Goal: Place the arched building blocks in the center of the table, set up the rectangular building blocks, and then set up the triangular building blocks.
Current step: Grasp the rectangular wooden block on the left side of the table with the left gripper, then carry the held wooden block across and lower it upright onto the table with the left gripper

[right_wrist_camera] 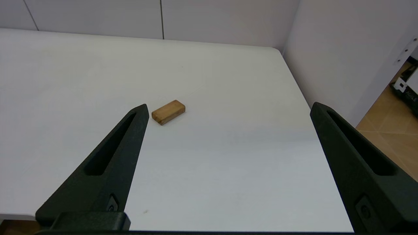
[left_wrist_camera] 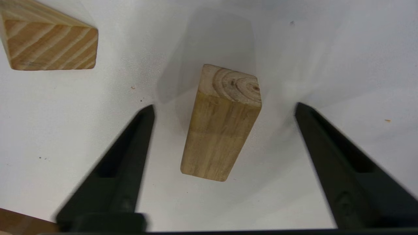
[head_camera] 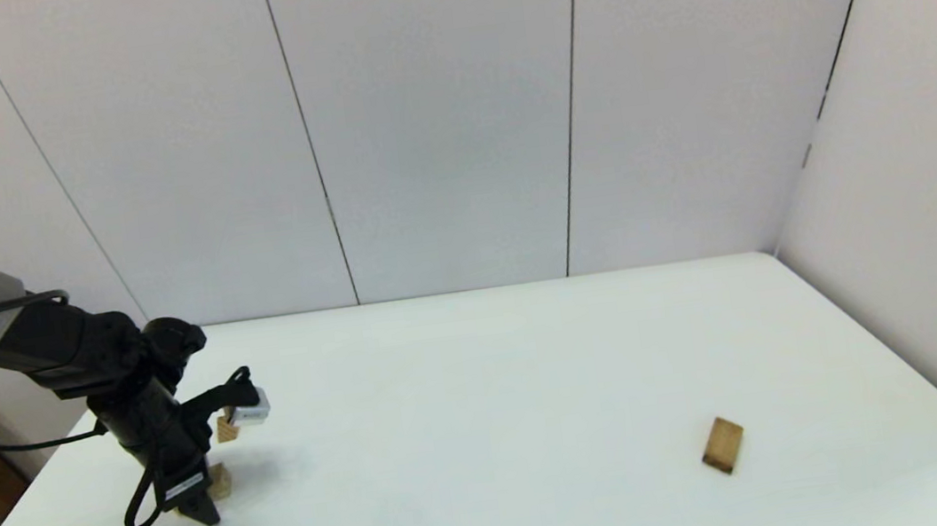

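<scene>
Pale wood — the arched building blocks (left_wrist_camera: 222,127) — is lying lengthwise between the left gripper (left_wrist_camera: 225,107)'s spread-apart fingers; nothing is being gripped. Right gripper (right_wrist_camera: 228,109) is waiting agape, far off.

Arched block (left_wrist_camera: 222,124), pale wood, lies on the table (head_camera: 484,386) at its left side, notch not visible. Triangular wedge (left_wrist_camera: 49,42), striped grain, sits near it, apart. Rectangular tan slab (head_camera: 722,444) lies flat, well apart on the right.
</scene>
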Controlling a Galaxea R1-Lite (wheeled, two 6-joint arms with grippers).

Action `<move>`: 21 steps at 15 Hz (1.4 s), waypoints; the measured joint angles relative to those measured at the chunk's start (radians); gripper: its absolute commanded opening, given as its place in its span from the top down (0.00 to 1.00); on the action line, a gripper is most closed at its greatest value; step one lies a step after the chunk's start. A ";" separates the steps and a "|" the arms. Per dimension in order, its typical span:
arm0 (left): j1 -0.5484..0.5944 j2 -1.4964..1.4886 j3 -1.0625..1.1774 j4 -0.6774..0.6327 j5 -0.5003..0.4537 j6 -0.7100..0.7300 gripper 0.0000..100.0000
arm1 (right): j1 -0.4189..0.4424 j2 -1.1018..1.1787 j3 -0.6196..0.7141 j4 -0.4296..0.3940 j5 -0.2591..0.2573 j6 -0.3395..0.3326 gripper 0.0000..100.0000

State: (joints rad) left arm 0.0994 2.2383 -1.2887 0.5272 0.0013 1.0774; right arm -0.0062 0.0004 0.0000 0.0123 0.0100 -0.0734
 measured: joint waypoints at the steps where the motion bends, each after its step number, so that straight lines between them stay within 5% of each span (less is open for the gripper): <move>1: 0.000 0.000 0.000 0.001 0.000 0.001 1.00 | 0.000 0.000 0.000 0.000 0.000 0.001 0.00; 15: -0.007 -0.026 -0.017 0.016 0.000 0.027 1.00 | 0.000 0.000 0.000 -0.001 0.000 0.003 0.00; 21: -0.140 -0.095 -0.170 0.203 -0.011 -0.014 1.00 | 0.000 0.000 0.000 -0.002 0.003 -0.001 0.00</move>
State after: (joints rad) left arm -0.0404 2.1432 -1.4589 0.7306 -0.0096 1.0630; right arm -0.0057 0.0004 0.0000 0.0104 0.0128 -0.0749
